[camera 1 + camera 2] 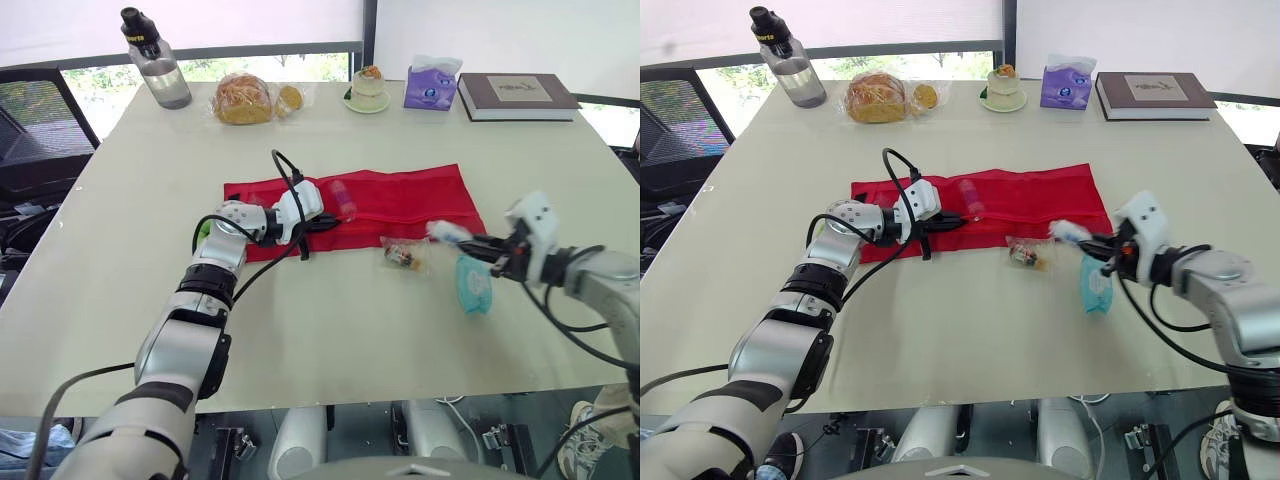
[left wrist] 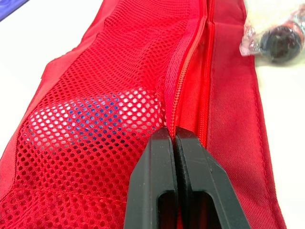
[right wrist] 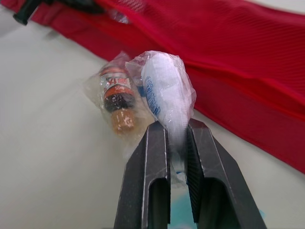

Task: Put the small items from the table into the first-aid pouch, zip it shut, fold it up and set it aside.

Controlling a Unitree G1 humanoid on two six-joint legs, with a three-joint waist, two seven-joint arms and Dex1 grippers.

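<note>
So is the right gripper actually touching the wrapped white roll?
Touching. The right wrist view shows the right gripper pinching the wrapped white roll by its plastic wrapper.

A flat red fabric pouch [image 1: 1030, 200] lies spread across the middle of the cream table [image 1: 940, 330]. The left gripper [image 1: 958, 218] rests on the pouch's zipper, a little left of centre. The right gripper [image 1: 1092, 243] pinches a small white plastic-wrapped packet [image 1: 1068, 231] just off the pouch's right end. A little dark bottle in a clear wrapper [image 1: 1025, 255] lies just beside the pouch's near edge. A light blue packet [image 1: 1095, 283] lies on the table close by the right gripper.
</note>
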